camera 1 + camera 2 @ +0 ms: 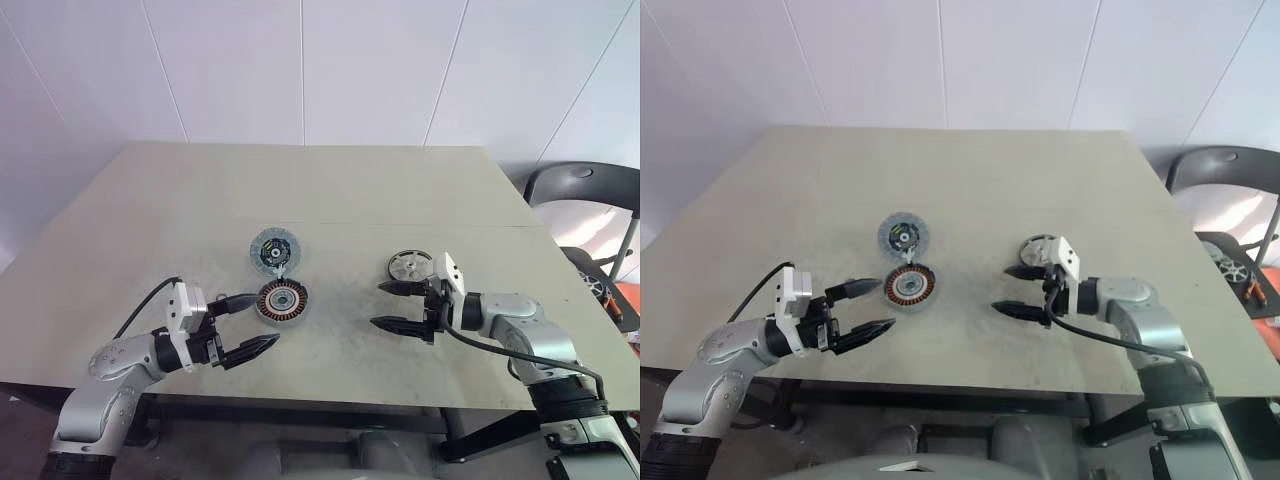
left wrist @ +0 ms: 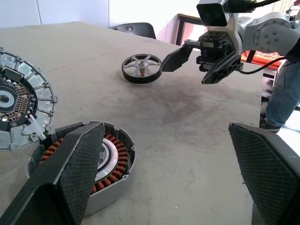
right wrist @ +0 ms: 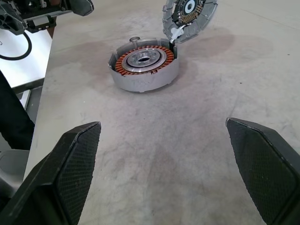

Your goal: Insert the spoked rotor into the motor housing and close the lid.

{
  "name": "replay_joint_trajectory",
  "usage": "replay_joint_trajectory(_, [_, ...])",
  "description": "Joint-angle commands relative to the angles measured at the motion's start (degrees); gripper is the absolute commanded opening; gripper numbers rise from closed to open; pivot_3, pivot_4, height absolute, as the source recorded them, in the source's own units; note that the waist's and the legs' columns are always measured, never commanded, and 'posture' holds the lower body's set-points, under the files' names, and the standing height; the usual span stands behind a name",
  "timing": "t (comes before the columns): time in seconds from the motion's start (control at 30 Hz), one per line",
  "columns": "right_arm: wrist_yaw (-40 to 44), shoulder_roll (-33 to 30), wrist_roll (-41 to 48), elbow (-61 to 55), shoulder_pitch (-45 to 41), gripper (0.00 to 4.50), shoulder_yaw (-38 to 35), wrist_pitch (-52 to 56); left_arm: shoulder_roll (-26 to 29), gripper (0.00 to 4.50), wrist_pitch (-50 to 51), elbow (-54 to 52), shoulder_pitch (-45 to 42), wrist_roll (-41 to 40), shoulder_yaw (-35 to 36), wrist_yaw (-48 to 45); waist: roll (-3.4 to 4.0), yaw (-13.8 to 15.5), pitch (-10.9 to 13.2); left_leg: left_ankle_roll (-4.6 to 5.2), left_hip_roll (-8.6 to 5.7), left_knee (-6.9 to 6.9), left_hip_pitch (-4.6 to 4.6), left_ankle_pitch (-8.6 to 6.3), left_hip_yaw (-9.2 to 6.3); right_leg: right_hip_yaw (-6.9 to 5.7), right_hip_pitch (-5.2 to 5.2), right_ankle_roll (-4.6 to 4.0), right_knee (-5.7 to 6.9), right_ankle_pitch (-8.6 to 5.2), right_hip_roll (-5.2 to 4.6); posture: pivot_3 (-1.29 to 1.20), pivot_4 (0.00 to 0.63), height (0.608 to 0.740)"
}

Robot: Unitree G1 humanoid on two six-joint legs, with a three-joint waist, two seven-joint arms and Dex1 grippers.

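Observation:
The motor housing (image 1: 282, 301), a silver cup with copper windings, sits open near the table's front, left of centre. The lid (image 1: 270, 250), a grey disc with a dark centre, stands tilted up just behind it and touches its rim. The spoked rotor (image 1: 408, 265), black-rimmed with silver spokes, lies flat to the right. My left gripper (image 1: 262, 320) is open and level, its upper finger beside the housing's left edge, holding nothing. My right gripper (image 1: 378, 305) is open and empty, pointing left, just in front of the rotor. The left wrist view has the housing (image 2: 112, 159) behind one finger (image 2: 79, 173).
The grey table (image 1: 330, 190) has bare surface between the housing and the rotor. A dark chair (image 1: 585, 195) stands off the right edge, with a person's leg (image 2: 281, 89) in jeans near it. The table's front edge runs just below both grippers.

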Motion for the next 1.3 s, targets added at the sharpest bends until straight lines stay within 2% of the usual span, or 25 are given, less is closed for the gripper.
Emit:
replay_joint_trajectory(0.03, [-0.38,0.8,0.1,-0.53,-1.76,4.49,0.11,-0.47,-0.05,4.5,-1.31,-1.01,-0.27,0.14,0.15,-0.06,0.0,0.0,0.0,0.0,0.0,0.0,0.0,0.0,0.0,0.0,0.0,0.0,0.0,0.0,0.0,0.0,0.0,0.74])
replay_joint_trajectory(0.37, [-2.48,5.46,-0.37,-0.95,-3.4,4.49,2.66,0.17,-0.07,4.5,-1.5,-0.8,-0.51,0.21,0.0,-0.19,0.0,-0.03,0.0,0.0,0.0,0.0,0.02,0.0,0.0,0.0,0.0,0.0,0.05,0.0,0.01,0.0,0.0,0.74])
replay_joint_trajectory(0.67, [-3.54,12.71,-1.63,-0.3,-10.52,4.49,8.56,2.08,0.12,4.5,-1.75,-0.72,-0.7,0.22,-0.1,-0.3,0.01,-0.07,0.0,0.0,0.01,0.0,0.07,0.0,-0.01,0.0,-0.07,-0.01,0.24,0.0,0.02,0.0,0.0,0.74])
replay_joint_trajectory(0.93, [-0.82,15.57,-7.75,5.07,-18.6,4.49,16.53,-0.52,0.65,4.5,-3.6,1.75,-1.33,3.3,0.39,1.05,0.01,-0.12,0.0,0.0,0.01,0.01,0.13,0.0,-0.01,0.0,-0.12,-0.01,0.43,0.0,0.02,0.0,0.0,0.74])
replay_joint_trajectory(1.07, [-1.22,17.32,-13.88,9.83,-21.94,4.49,21.44,-4.93,0.5,4.5,-5.61,5.14,-2.54,4.92,1.21,1.63,0.01,-0.22,0.0,0.0,0.02,-0.02,0.2,0.0,-0.03,-0.01,-0.17,-0.02,0.61,-0.01,0.05,0.0,0.0,0.74])
replay_joint_trajectory(1.3, [-4.06,21.78,-20.43,19.03,-26.59,4.49,23.56,-13.41,1.08,4.5,-7.31,8.84,-3.89,5.73,1.65,0.93,0.01,-0.2,0.0,-0.01,0.02,-0.02,0.2,0.01,-0.02,0.0,-0.17,-0.02,0.64,0.0,0.03,0.0,0.0,0.74])
